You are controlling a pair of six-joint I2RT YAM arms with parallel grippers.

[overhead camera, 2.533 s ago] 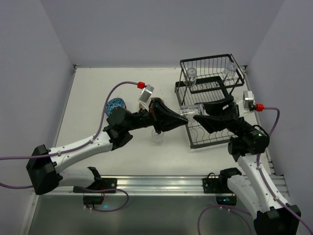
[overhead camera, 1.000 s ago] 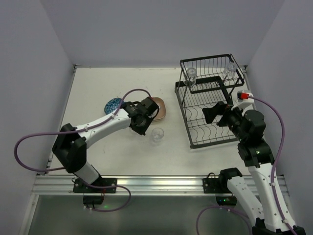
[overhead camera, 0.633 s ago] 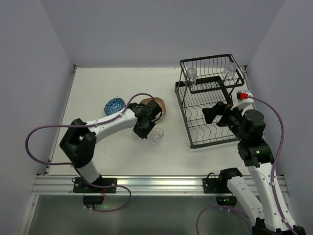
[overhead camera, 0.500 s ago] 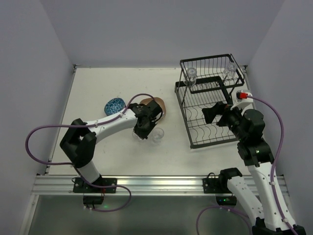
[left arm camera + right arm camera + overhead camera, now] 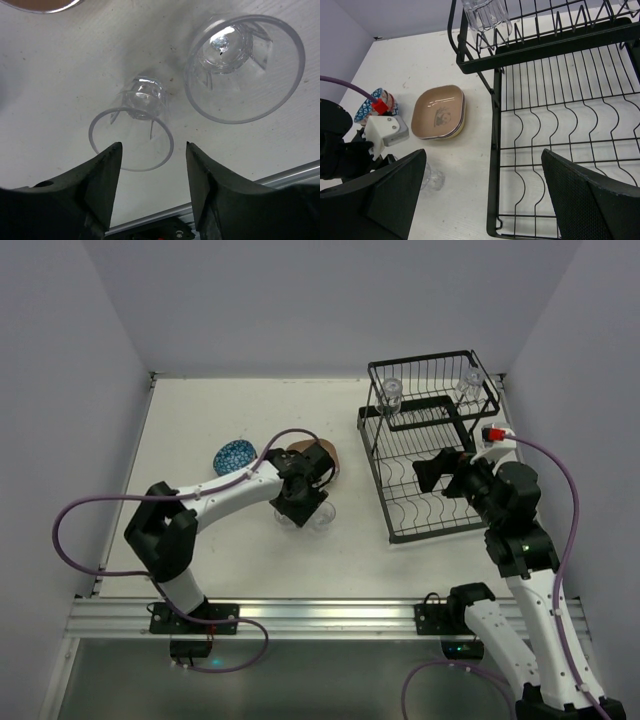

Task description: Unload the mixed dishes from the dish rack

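Clear glass: two cups down, two still racked.
A flared, ribbed-base glass cup point(image 5: 131, 135) is flanked by the left gripper point(image 5: 153, 144), whose jaws are spread wide and seem not to touch it. A second cup point(image 5: 245, 65) is stood just beside it, and both are upright near the middle of the surface point(image 5: 200, 410), toward its near edge. The right gripper point(image 5: 484, 150) is held wide and empty over the lower tray of the black wire dish rack point(image 5: 391, 536) at the far right corner, where two cups point(image 5: 392, 395) are left in the upper basket. The glass looks thin, smooth and light. A rim could be clipped as the left gripper is lifted, and one cup toppled into the other. At the basket, a slip on slick walls or a finger snagged on wire is judged the risk. The tan plates point(image 5: 325, 462) and speckled bowl point(image 5: 233, 454) are set further left.
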